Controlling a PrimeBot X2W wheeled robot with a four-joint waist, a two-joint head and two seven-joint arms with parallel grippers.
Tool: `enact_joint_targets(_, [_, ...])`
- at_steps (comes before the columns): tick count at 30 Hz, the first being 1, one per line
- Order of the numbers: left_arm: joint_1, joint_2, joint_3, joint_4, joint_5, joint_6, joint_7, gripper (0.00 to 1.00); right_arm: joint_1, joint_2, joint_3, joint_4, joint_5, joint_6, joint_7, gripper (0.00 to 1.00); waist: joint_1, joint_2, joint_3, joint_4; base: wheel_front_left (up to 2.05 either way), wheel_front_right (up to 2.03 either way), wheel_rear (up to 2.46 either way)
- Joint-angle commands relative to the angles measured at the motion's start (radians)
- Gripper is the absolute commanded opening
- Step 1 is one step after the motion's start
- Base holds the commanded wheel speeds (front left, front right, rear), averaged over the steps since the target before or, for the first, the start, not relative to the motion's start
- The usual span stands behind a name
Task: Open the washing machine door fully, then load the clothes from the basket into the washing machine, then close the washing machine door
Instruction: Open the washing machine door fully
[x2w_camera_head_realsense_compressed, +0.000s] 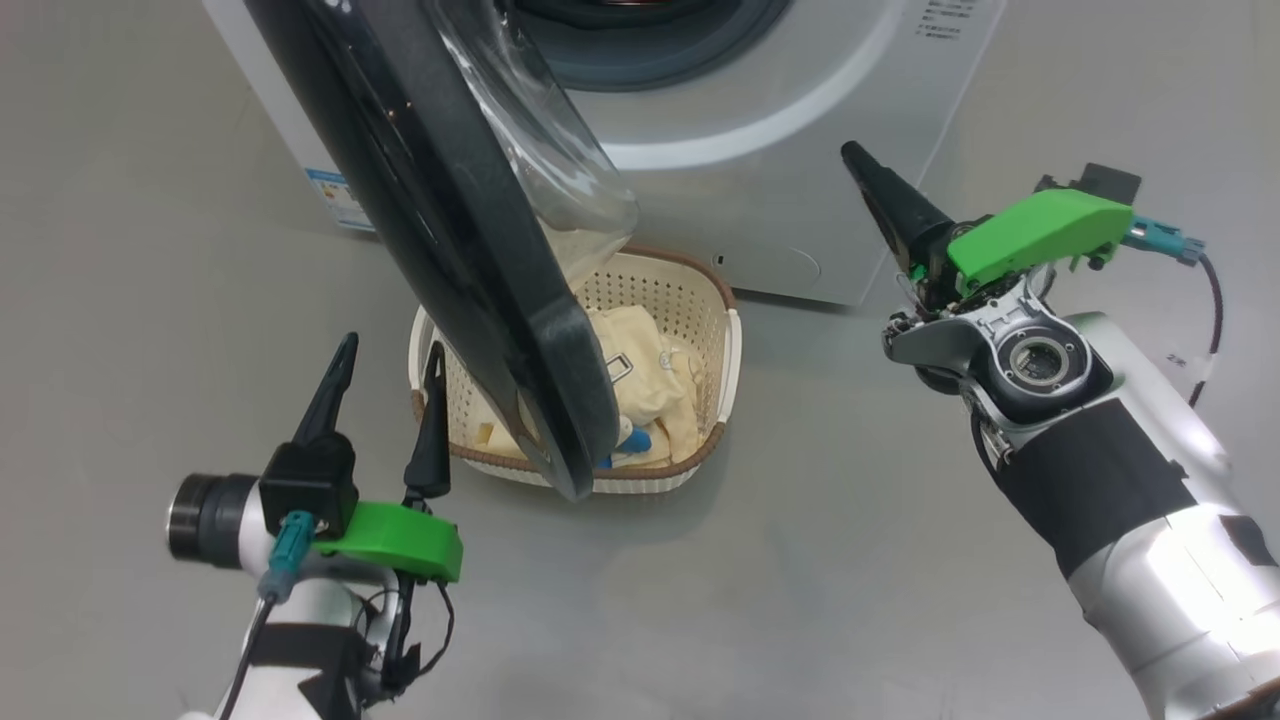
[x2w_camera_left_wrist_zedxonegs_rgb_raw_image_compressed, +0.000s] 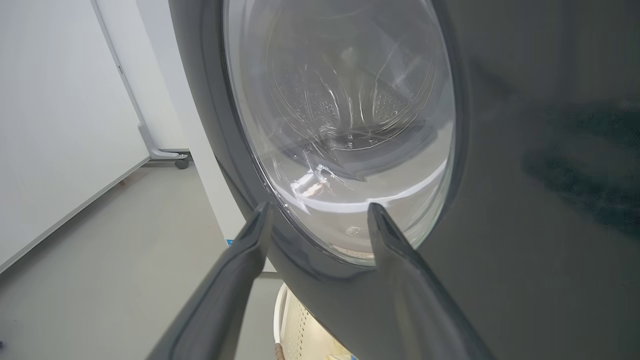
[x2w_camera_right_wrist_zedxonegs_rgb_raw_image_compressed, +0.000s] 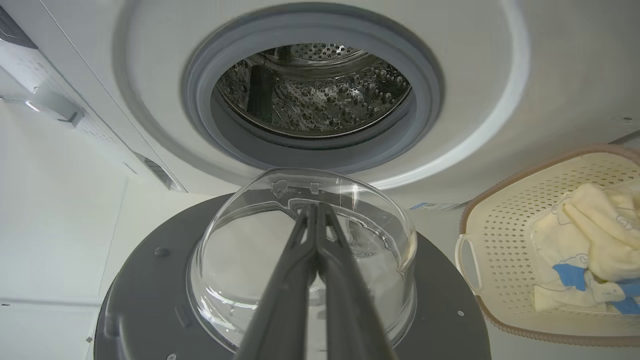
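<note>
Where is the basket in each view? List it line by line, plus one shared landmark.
Head view: basket at centre, partly behind the washing machine door.
Left wrist view: a sliver at the bottom edge, under the door.
Right wrist view: lower right, beside the door.
Shared landmark: the door's clear glass bowl.

washing machine (x2w_camera_head_realsense_compressed: 780, 130): at 12 o'clock of the head view, standing on the floor (x2w_camera_head_realsense_compressed: 800, 580), its opening towards the robot.
washing machine door (x2w_camera_head_realsense_compressed: 470, 260): swung out from the machine's left side, running from 11 o'clock to mid-view, its lower edge over the left part of the basket.
basket (x2w_camera_head_realsense_compressed: 700, 300): on the floor just before the machine, mid-view.
clothes (x2w_camera_head_realsense_compressed: 660, 380): in the basket, right of the door's edge.
left end effector (x2w_camera_head_realsense_compressed: 390, 348): at 9 o'clock of the basket, just beside its left wall, on the door's outer side.
right end effector (x2w_camera_head_realsense_compressed: 858, 155): at 2 o'clock of the basket, before the machine's front, on the door's inner side.
</note>
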Motion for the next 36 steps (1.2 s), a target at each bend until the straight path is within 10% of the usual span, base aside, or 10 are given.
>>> enact_joint_targets(1, [-0.006, 0.028, 0.039, -0.026, -0.009, 0.009, -0.007, 1.0, 0.008, 0.008, -0.001, -0.033, -0.019, 0.004, -0.03, 0.93, 0.0, 0.0, -0.009, -0.012, 0.0, 0.0, 0.0])
enact_joint_targets(17, [0.045, 0.051, 0.053, 0.012, -0.024, 0.016, -0.007, 1.0, 0.15, -0.101, -0.008, 0.003, -0.366, 0.004, -0.336, 1.0, 0.0, 0.0, -0.1, -0.093, 0.0, 0.0, 0.0])
enact_joint_targets(36, [0.137, 0.074, 0.05, 0.037, -0.055, 0.021, -0.001, 1.0, 0.528, 0.03, -0.4, -0.199, -1.422, 0.004, -0.344, 1.0, 0.0, 0.0, -0.222, -0.148, 0.0, 0.0, 0.0])
